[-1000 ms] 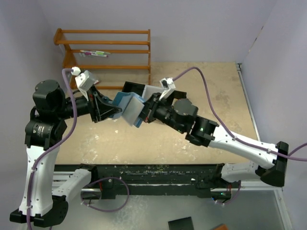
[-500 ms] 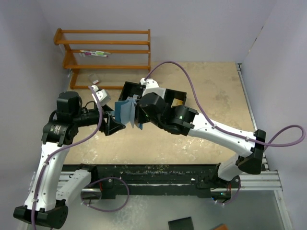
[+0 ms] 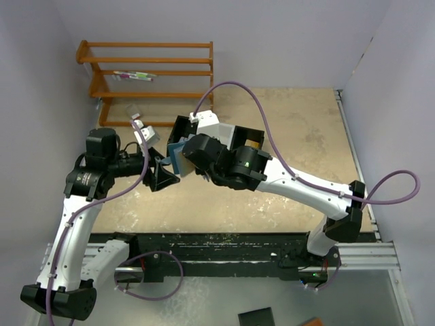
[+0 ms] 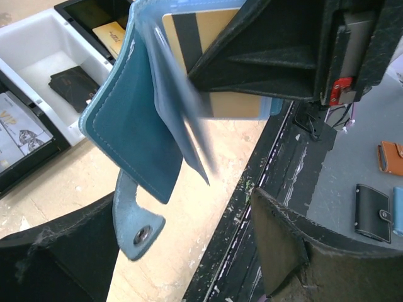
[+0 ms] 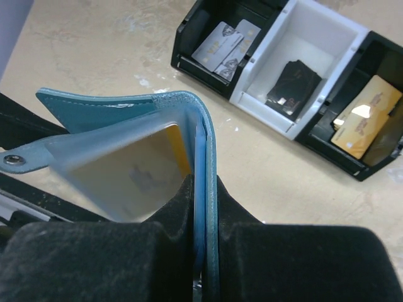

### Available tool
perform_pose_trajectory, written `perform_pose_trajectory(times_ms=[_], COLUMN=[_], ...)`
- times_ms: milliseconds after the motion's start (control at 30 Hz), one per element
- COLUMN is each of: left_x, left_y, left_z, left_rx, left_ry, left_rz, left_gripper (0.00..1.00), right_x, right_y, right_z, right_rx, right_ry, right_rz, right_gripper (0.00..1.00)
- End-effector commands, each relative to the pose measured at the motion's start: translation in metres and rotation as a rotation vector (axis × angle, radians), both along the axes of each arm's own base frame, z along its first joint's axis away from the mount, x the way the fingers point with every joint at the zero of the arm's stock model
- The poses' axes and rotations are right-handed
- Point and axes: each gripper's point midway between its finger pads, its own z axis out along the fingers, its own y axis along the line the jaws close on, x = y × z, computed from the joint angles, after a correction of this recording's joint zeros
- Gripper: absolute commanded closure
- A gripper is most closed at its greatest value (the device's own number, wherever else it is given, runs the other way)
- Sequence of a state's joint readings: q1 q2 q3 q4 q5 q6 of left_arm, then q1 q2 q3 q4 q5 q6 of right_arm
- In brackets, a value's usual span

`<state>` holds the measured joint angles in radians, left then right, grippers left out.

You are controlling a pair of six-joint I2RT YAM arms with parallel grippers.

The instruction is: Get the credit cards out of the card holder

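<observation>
Blue, leather-like card holder [image 5: 126, 104] hangs open, one cover pinched tight in the right gripper's [image 5: 204, 195] jaws. It lies just ahead of the left gripper's [image 4: 182, 204] wide, empty jaws. Its gold-tan credit card [image 4: 189, 31] sits in a floppy clear pocket [image 5: 107, 170]; a pinch there might catch the sleeve too. A silver card [image 4: 12, 132] in the tray [image 5: 257, 60] seems to read "VIP".

Card holder [image 4: 132, 129] open, gold credit card [image 4: 233, 106] inside; right end effector [image 4: 214, 72] apparently gripping it
</observation>
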<state>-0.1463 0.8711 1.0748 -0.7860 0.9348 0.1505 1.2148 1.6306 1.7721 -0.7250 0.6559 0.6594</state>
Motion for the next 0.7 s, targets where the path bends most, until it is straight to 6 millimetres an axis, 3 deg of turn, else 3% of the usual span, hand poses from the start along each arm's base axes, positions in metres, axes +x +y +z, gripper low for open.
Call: perform_pose_trajectory(times_ms=[0,167,267,367,467,667], left_x=[-0.002,-0.001,-0.001,0.002,0.008,0.004], left_y=[-0.006,-0.006,-0.007,-0.006,-0.004,-0.014], left_z=[0.015,0.016,0.020,0.025,0.030,0.051], left_rx=[-0.028,-0.031,-0.039,-0.042,-0.041,-0.133], left_ry=[-0.060,-0.055,-0.057,-0.062,-0.060,0.017], left_rz=[-0.055,-0.054,-0.050,-0.031,0.003,-0.016], left_gripper=[0.21,0.27,0.36,0.45,0.47,0.47], right_x=[0.006,-0.001,-0.016,-0.031,-0.058,-0.077], right_y=[-0.018,-0.014,-0.008,0.000,0.001,-0.004], right_z=[0.033,0.046,0.049,0.069,0.078,0.089], right_rx=[-0.021,0.064,0.153,0.262,0.362,0.429], right_ry=[-0.083,-0.085,-0.057,-0.090,-0.052,-0.051], right_rz=[-0.068,-0.020,0.073,0.203,0.331,0.430], right_gripper=[1.00,1.00,1.00,1.00,1.00,1.00])
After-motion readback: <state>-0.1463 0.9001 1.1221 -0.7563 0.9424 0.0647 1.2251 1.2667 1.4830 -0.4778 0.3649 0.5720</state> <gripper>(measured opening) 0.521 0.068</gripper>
